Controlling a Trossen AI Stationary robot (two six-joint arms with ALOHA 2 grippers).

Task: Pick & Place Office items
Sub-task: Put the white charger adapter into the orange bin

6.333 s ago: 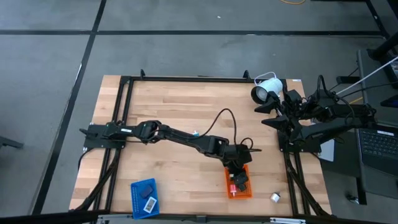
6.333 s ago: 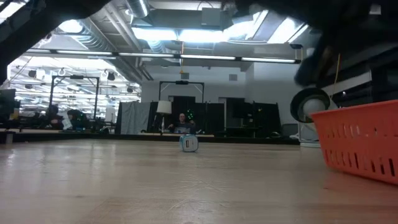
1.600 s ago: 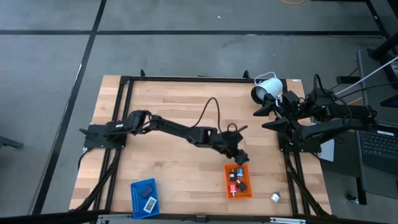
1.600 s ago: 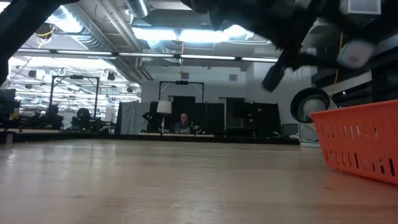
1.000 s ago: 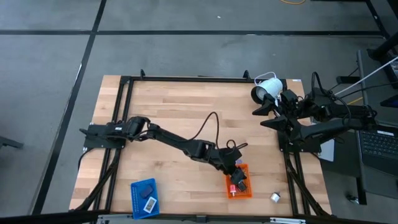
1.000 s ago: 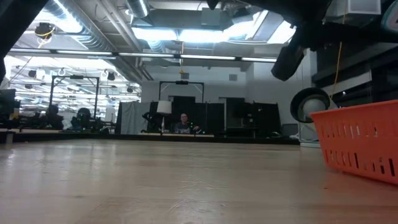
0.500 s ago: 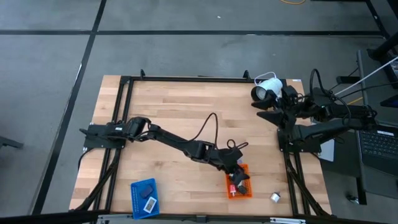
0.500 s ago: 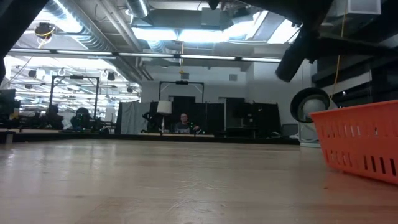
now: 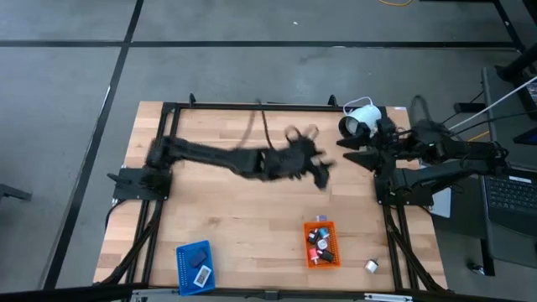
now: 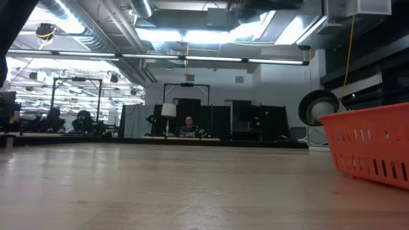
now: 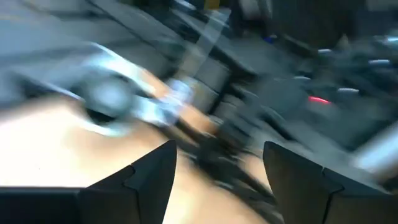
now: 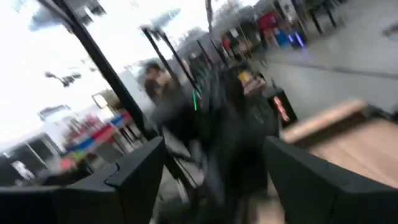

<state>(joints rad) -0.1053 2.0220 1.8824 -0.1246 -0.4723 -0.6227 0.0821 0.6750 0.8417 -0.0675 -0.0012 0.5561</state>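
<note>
Several small office items, red, black and light-blue, lie in the orange tray [image 9: 331, 256] near the table's front right; the low view shows the tray's slotted wall [image 10: 370, 144]. A white-and-black piece [image 9: 370, 266] rests on the bare table to the tray's right. A blue tray [image 9: 183, 270] at the front left holds a flat dark-blue piece and a small pale one. My left gripper [image 9: 323, 174] [image 11: 217, 149] hangs over the table's middle right, blurred, open, with nothing between its fingers. My right gripper [image 9: 344, 153] [image 12: 214, 146] moves, open, at the right edge.
A white round lamp-like device [image 9: 361, 117] stands at the far right corner, close to my right arm. A black frame [image 9: 252, 106] runs along the table's edges. Bare wood lies between the two trays and over the left half.
My left gripper has left its place low over the orange tray and swung fast up and toward the table's far edge, the whole arm straightening and blurring. In the low view the arm has gone from above the tray. The tray has stayed where it was.
</note>
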